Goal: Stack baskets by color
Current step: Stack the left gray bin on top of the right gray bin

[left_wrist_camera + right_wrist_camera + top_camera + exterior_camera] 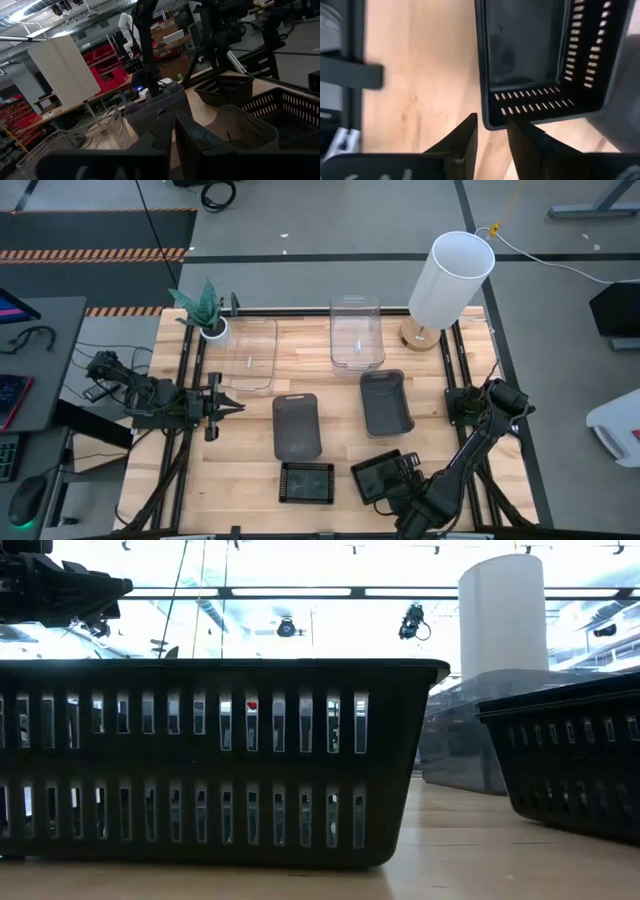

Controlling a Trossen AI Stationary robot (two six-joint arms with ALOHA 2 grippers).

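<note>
Two black mesh baskets sit near the table's front edge, one (306, 482) in the middle and one (376, 477) to its right, turned askew. Farther back lie two smoky dark-grey baskets (297, 426) (386, 402), and beyond them two clear ones (250, 356) (357, 332). My right gripper (398, 472) points down over the right mesh basket (530, 60), open, with its fingers just beyond a short wall near a corner. My left gripper (232, 406) waits at the table's left, level and shut on nothing (174, 132). My right gripper is just beyond the mesh basket's short wall (492, 120) near a corner, both fingers outside, coming from above. I cannot tell whether either finger touches the wall. The basket rests on the table.
A tall white cylindrical lamp (450, 280) stands at the back right and a small potted plant (205, 312) at the back left. Bare wood lies between the left arm and the dark-grey baskets. In the low view the middle mesh basket (220, 760) fills most of the picture.
</note>
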